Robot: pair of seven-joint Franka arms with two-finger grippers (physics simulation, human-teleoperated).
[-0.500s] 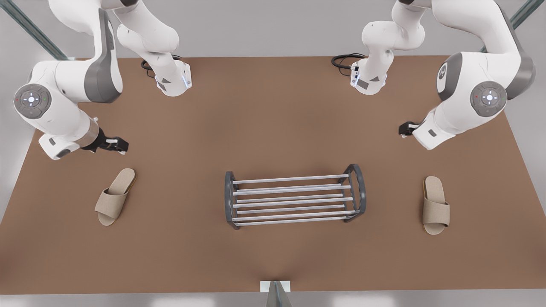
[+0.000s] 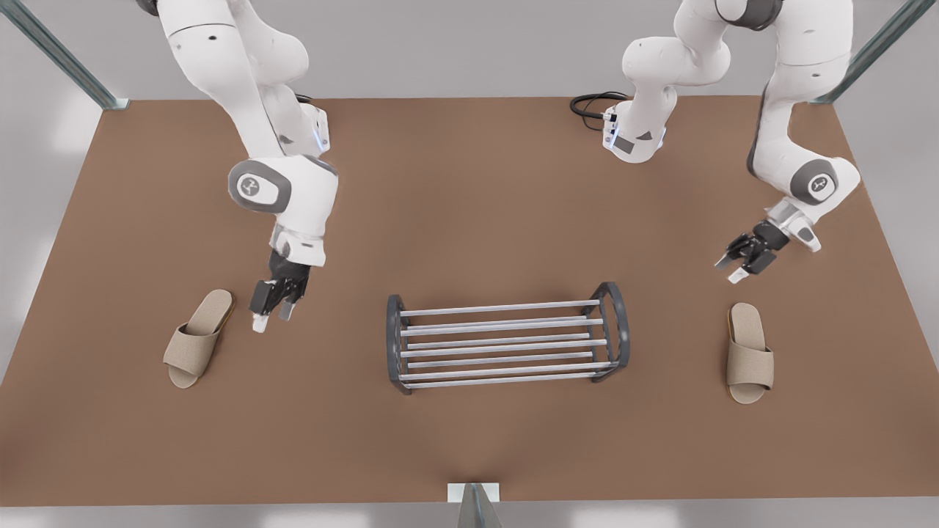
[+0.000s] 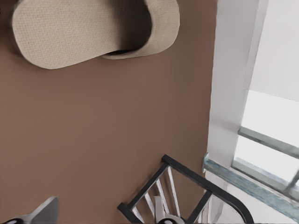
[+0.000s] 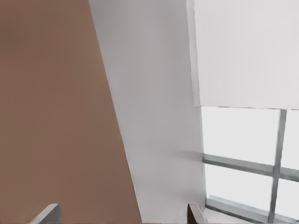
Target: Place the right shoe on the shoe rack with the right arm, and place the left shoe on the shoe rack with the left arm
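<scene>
Beige left shoe (image 2: 196, 337) lies just beside the open left claw (image 2: 270, 318); right shoe (image 2: 749, 353) near the wide right claw (image 2: 731, 270).

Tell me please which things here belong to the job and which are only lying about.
Job: left shoe; right shoe; shoe rack; left gripper, open, near the left shoe; right gripper, open, beside the right shoe.
Not the job: table; black cable; frame post.

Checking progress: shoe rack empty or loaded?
Empty. The shoe rack bars are bare; the left shoe and right shoe lie on the table, one each side of it.
</scene>
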